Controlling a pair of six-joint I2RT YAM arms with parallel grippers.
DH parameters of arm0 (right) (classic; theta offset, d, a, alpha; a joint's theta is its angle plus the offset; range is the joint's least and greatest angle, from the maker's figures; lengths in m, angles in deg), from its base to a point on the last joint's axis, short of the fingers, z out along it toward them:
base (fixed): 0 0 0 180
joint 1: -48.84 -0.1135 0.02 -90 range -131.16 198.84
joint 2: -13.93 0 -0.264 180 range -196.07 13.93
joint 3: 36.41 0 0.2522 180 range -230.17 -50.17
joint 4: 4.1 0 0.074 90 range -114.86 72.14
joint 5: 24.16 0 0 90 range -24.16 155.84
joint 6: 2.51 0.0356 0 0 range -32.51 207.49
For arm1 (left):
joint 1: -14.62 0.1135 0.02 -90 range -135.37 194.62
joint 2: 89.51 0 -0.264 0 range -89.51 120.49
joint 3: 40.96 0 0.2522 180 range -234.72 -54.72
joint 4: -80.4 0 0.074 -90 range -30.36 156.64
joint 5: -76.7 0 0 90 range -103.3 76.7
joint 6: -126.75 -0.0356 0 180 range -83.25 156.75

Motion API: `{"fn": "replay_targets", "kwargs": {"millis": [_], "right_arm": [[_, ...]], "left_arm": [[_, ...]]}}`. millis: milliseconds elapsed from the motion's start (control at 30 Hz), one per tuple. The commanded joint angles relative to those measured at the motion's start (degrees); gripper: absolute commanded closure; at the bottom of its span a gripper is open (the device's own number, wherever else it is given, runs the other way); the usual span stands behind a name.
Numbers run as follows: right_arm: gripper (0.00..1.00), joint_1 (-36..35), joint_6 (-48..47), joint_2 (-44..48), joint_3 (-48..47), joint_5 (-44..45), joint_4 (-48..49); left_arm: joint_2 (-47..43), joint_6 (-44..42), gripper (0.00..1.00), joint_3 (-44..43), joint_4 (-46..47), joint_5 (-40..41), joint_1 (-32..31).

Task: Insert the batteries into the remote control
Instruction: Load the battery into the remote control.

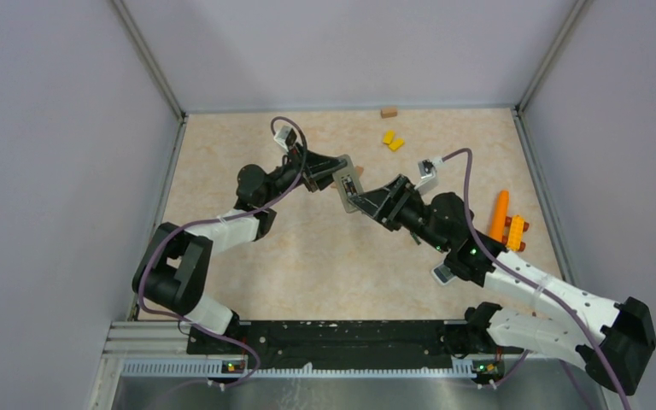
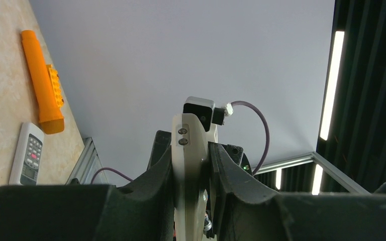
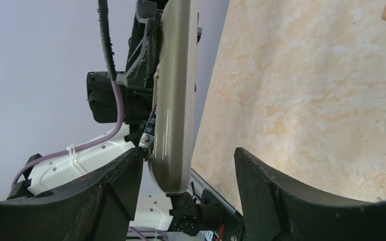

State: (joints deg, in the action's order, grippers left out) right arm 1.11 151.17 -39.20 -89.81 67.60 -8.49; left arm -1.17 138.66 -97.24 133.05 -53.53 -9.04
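My left gripper is shut on a grey remote control and holds it above the table. In the left wrist view the remote stands edge-on between the fingers. My right gripper is open around the remote's lower end. In the right wrist view the remote sits between the spread jaws, close to the left finger. A dark battery with a metallic end lies along the remote's left side, by that fingertip. Other batteries are hidden.
A second white remote lies on the table, partly under my right arm. An orange bar and a yellow block lie at the right. Two yellow blocks and a brown block lie at the back.
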Motion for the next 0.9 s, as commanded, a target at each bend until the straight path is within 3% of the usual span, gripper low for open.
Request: {"fn": "replay_targets", "kwargs": {"millis": [0, 467, 867], "right_arm": [[0.32, 0.3, 1.1, -1.3, -0.6, -0.1, 4.1], [0.34, 1.4, 6.2, -2.9, 0.0, -0.2, 2.6], [0.47, 2.8, 12.7, -9.0, -2.7, -5.3, -4.0]], "left_arm": [[-3.0, 0.4, 0.99, -0.6, 4.5, 0.0, 0.2], [-3.1, 0.2, 0.99, -0.5, 4.9, -0.3, 0.2], [-4.0, -1.5, 1.00, -0.4, 7.2, -1.5, 0.2]]}}
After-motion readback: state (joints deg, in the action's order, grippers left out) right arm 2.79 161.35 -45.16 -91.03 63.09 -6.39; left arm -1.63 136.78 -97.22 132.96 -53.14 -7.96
